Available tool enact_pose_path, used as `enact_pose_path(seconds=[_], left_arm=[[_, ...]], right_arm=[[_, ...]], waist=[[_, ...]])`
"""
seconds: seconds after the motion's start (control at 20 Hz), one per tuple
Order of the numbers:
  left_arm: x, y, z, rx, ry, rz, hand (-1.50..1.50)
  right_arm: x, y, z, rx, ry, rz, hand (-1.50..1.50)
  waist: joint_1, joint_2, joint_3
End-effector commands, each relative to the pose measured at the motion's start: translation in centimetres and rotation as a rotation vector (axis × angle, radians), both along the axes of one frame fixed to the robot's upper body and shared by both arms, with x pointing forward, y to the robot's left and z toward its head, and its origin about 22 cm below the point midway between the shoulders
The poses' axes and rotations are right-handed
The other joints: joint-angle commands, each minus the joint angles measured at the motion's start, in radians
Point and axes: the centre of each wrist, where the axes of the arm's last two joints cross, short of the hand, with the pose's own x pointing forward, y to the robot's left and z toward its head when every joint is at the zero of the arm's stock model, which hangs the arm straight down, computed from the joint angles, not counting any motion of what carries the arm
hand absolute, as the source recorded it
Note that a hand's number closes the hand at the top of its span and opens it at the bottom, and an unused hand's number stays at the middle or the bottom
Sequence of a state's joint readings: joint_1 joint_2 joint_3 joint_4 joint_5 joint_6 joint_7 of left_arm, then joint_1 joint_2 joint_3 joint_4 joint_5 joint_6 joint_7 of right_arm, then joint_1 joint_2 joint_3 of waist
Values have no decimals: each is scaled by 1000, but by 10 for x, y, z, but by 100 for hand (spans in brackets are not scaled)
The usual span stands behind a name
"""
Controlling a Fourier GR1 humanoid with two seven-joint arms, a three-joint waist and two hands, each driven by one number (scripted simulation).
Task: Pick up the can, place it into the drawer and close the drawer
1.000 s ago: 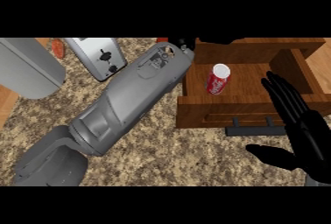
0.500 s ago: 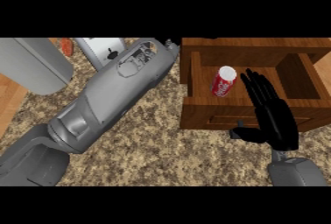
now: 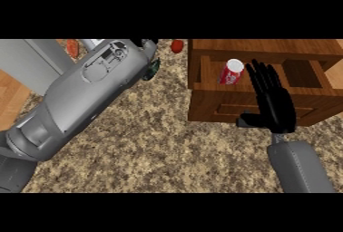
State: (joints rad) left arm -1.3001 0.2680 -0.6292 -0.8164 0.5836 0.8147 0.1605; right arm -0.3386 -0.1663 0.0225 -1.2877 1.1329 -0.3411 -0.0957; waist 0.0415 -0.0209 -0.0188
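Standing in the drawer (image 3: 208,102), can (image 3: 232,72) just left of right hand (image 3: 273,105) fingers (image 3: 262,74).

My right hand (image 3: 273,103) hangs flat over the open drawer (image 3: 201,72) front. The can (image 3: 232,72) fills the drawer's left part; room remains to its right. My left forearm (image 3: 87,90) bars the counter (image 3: 161,149) diagonally.

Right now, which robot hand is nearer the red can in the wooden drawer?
Right. The right robot hand lies open just right of the red can; the left robot hand is mostly hidden, well left of the wooden drawer.
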Motion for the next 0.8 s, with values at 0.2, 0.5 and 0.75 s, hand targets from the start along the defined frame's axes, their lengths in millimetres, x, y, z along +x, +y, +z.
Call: enact_pose_path(seconds=[0.2,0.5,0.75], left_arm=[[-9,36,2,17,26,-15,-150],[-22,45,-1,11,33,-24,-150],[-29,60,-21,10,37,-8,-150]], right_arm=[[37,0,-24,-31,47,-77,-150],[68,-3,-14,-24,-45,-111,-150],[89,12,-9,-26,-64,-111,-150]], waist=[[29,23,20],[37,31,21],[31,36,21]])
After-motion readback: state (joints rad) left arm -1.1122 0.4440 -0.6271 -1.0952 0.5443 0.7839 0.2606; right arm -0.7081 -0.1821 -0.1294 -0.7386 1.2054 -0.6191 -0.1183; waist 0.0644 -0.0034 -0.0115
